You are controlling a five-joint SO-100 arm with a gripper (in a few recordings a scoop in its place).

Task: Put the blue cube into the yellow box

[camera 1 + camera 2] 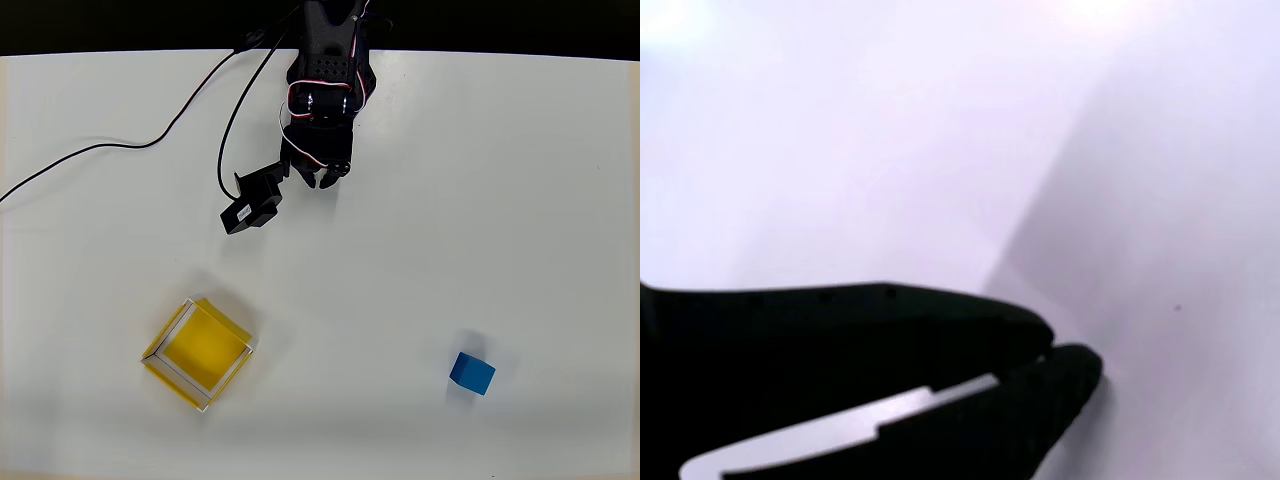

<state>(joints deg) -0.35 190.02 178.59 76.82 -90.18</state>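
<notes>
The blue cube (472, 373) rests on the white table at the lower right of the overhead view. At the lower left sits the yellow box (198, 353), open-topped, turned at an angle, with nothing in it. My black gripper (322, 178) hangs near the back of the table, folded under the arm, far from both. In the wrist view its fingertips (1065, 365) meet over bare white table, so the gripper (1052, 352) is shut with nothing in it.
Black cables (150, 135) trail across the back left of the table. The wrist camera block (252, 205) juts out left of the gripper. The table's back edge (500, 55) runs along the top, dark beyond it.
</notes>
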